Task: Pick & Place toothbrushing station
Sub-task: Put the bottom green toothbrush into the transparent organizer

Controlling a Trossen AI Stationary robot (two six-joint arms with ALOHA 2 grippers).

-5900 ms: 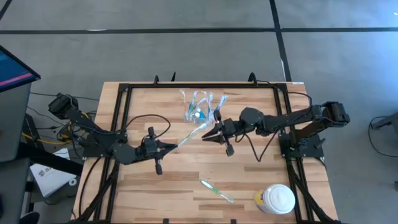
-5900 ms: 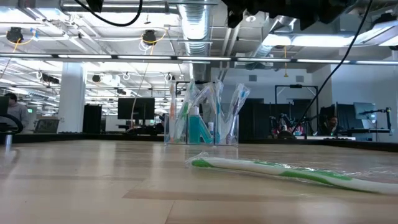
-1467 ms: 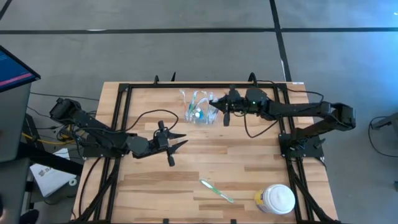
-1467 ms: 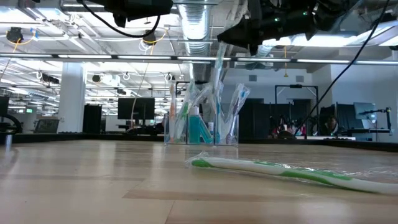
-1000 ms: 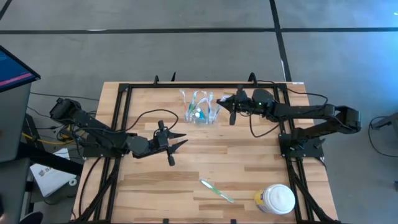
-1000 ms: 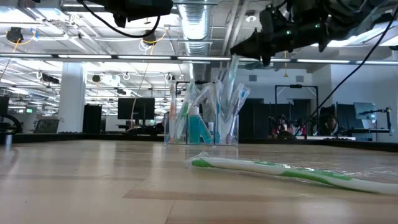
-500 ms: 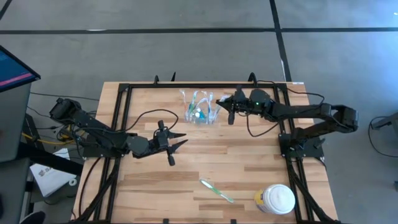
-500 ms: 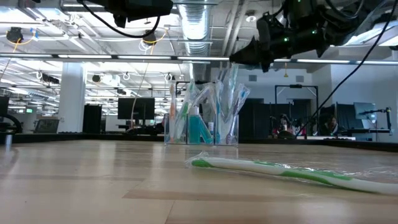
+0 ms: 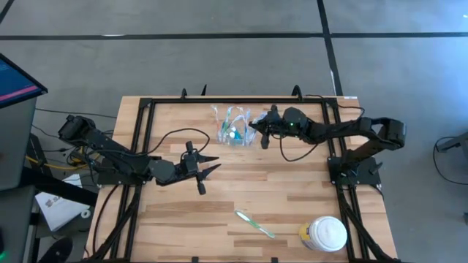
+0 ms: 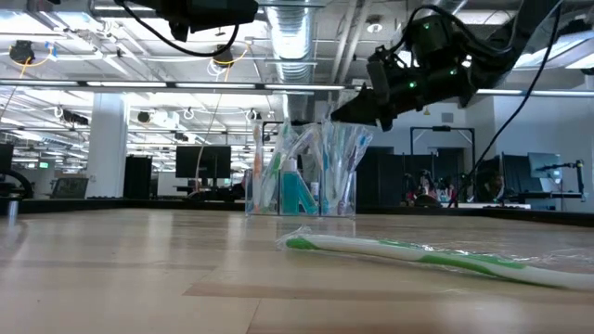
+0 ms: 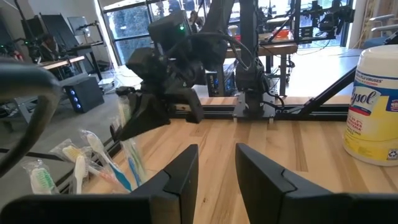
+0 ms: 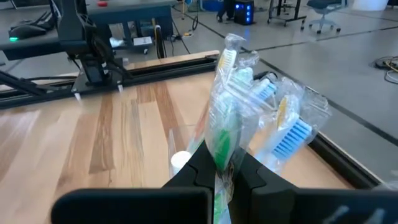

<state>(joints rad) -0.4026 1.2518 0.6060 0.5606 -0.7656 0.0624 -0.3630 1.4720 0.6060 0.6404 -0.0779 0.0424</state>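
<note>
Two claws are over the wooden desk (image 9: 292, 197), and the clear holder (image 9: 235, 131) near its far edge serves as the landmark for everything else. The holder stands upright, and the low view shows it packed with wrapped toothbrushes (image 10: 355, 148) and a small teal tube (image 10: 295, 190) standing between them.

The right claw (image 9: 255, 128) hangs just beside the holder on its right, at the height of the brush tops. Its fingers (image 12: 205, 163) are pressed together on a green toothbrush in a clear wrapper (image 12: 222, 134), which rises upright from between them in the right wrist view. In that view the blue-bristled brushes (image 12: 292, 137) in the holder show just beyond the held one. Whether the held brush's lower end already sits inside the holder cannot be told.

The left claw (image 9: 207, 165) hovers well apart from the holder, toward the near left of it, over bare wood. Its two dark fingers (image 11: 180, 177) stand partly apart with a clear gap between them, and nothing is in that gap.

A further green toothbrush in its wrapper (image 9: 254, 223) lies flat on the desk, far from the holder toward the near edge. A white round lidded jar (image 9: 324, 234) stands at the near right corner, farther from the holder than that brush.
</note>
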